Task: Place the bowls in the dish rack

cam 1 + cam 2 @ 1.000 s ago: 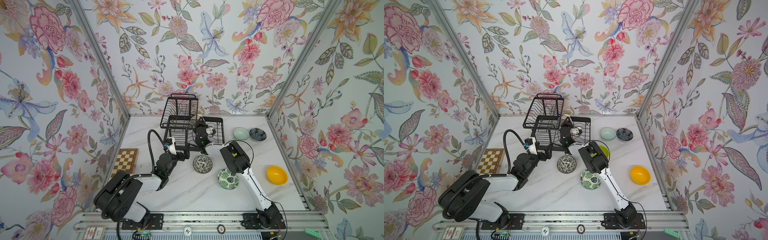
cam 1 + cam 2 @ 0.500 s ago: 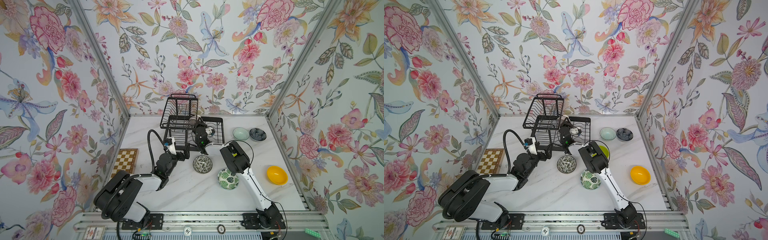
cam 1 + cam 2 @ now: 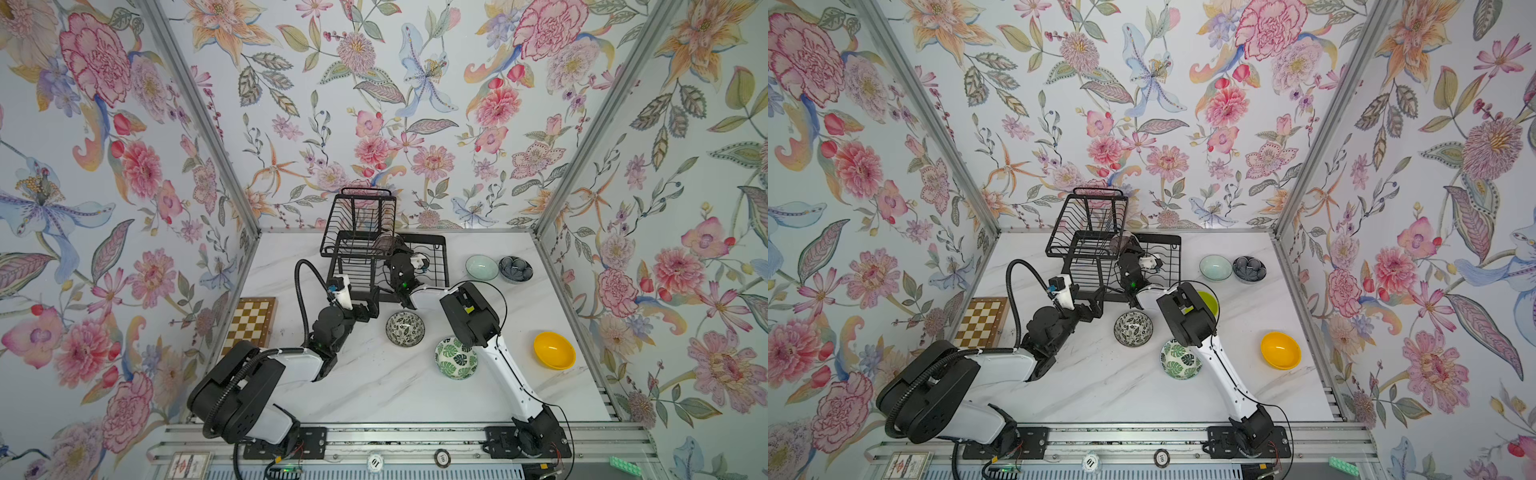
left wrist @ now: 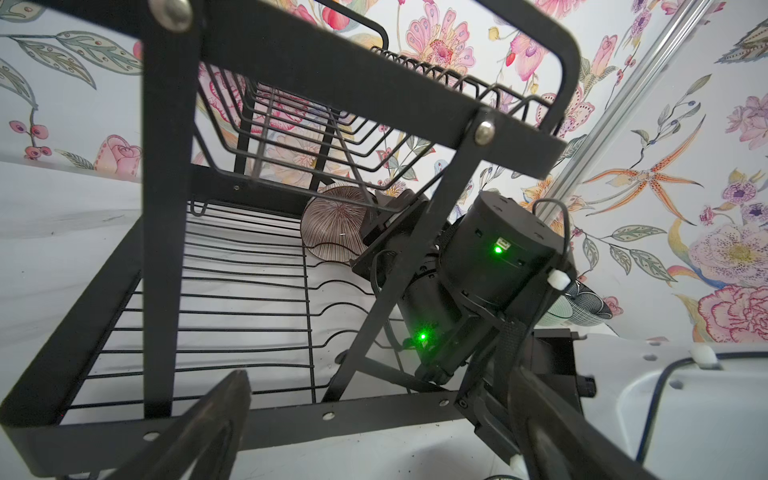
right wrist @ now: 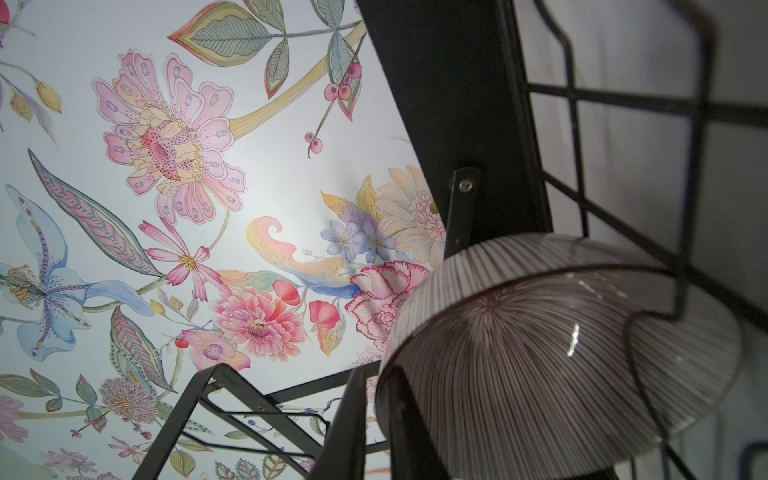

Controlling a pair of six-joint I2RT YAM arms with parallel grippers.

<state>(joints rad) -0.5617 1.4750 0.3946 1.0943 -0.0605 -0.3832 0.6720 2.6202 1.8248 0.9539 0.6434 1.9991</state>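
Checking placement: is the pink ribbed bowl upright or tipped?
Tipped: pink ribbed bowl stands on edge, opening sideways, in the black wire dish rack.

White-shelled left arm [image 3: 291, 365] and right arm [image 3: 505, 370], black joints, black cables, green lights [image 4: 496, 249]

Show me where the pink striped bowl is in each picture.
Top view: pink striped bowl in the dish rack, by the upper basket.
Top view: bowl in the same spot.
Left wrist: bowl tipped sideways inside the rack.
Right wrist: bowl close up, against rack wires.
Shared landmark: the dish rack.
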